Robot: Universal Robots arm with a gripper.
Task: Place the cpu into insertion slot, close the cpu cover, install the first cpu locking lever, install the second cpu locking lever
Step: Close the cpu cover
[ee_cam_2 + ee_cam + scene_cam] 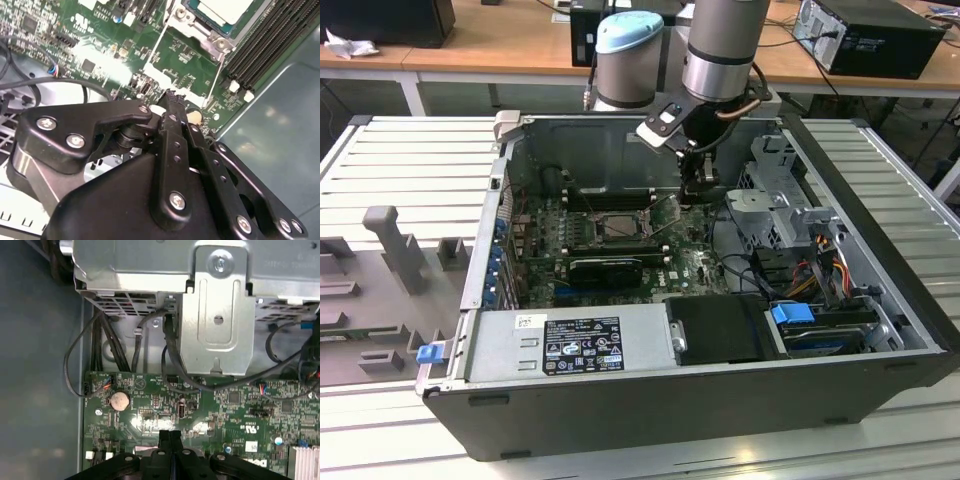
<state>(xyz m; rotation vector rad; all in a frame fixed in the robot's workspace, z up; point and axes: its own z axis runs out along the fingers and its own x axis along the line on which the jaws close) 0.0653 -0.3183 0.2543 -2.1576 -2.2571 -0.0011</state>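
The cpu [222,7], with its pale metal top, lies in the insertion slot [618,226] on the green board. The silver cpu cover [200,27] is open, tilted up off the socket. Its two thin sides run out from the socket over the board. My gripper [698,188] hangs low inside the case, just off the socket towards the exterior view's right. In both wrist views its black fingers [172,96] [170,436] are pressed together with nothing between them, their tips close above the board near the cover's free edge.
Long black memory slots [260,45] run beside the socket. A metal drive cage [215,315] with black cables [100,345] stands ahead of the gripper, and a coin battery [120,400] sits on the board. The grey labelled box [570,345] fills the case's near side.
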